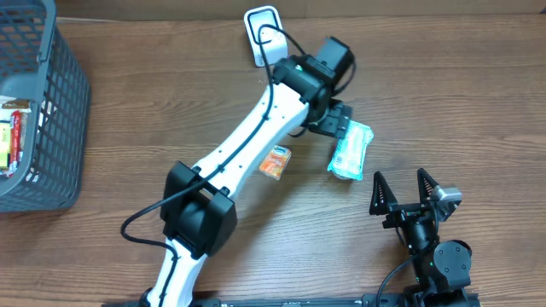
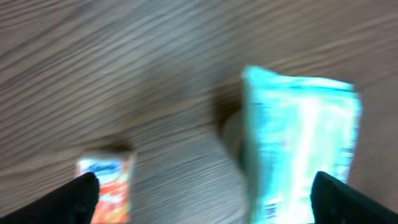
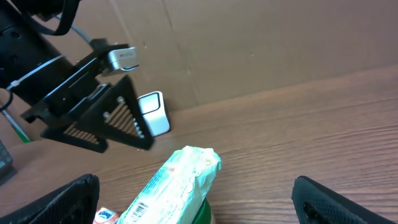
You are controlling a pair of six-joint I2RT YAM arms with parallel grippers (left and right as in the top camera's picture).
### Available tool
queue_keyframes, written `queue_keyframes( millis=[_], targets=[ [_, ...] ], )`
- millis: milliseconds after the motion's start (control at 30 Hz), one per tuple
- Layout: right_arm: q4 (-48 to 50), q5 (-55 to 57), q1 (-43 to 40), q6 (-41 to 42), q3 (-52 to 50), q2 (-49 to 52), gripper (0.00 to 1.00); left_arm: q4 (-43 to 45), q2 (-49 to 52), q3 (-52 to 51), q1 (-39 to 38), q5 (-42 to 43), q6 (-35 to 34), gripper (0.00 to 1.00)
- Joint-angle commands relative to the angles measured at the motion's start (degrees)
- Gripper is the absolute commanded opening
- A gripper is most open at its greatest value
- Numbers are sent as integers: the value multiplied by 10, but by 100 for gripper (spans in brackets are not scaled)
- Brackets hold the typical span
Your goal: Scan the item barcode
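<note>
The pale teal and white packet lies tilted on a round object on the wooden table, a little right of the centre in the overhead view, with its long side running almost up and down the frame. It is a crinkled pouch with a sealed seam at the end. In the right wrist view a white label with thin black lines, like a barcode, shows on its near side. In the left wrist view it is blurred.

The left gripper hangs just beside the upper end of the packet. Its fingers are spread wide and hold nothing; the packet rests on the round object, apart from them.

A small orange packet lies to the left of the teal one, near but not touching. A white scanner stands at the top centre of the overhead frame, well apart from both.

The right gripper is at the lower right, below the teal packet, with its fingers also wide apart and empty.

At the far left edge stands a grey mesh basket. Inside it are some packets in red, yellow and green; I cannot tell how many
</note>
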Motion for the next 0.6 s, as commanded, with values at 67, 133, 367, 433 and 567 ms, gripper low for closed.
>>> queue_keyframes(
  millis=[67,133,367,433,567],
  targets=[
    [1,3,-4,-2,-6,-5,100,26,-7,-20,-41,24,16,100],
    [1,3,-4,-2,-6,-5,100,29,-7,-22,-51,20,15,100],
    [1,3,-4,-2,-6,-5,100,33,2,-24,-63,-2,2,100],
    [1,3,-4,-2,-6,-5,100,41,7,-28,-66,-1,2,100],
    [1,3,-4,-2,-6,-5,100,68,10,-57,-72,-1,2,100]
  ],
)
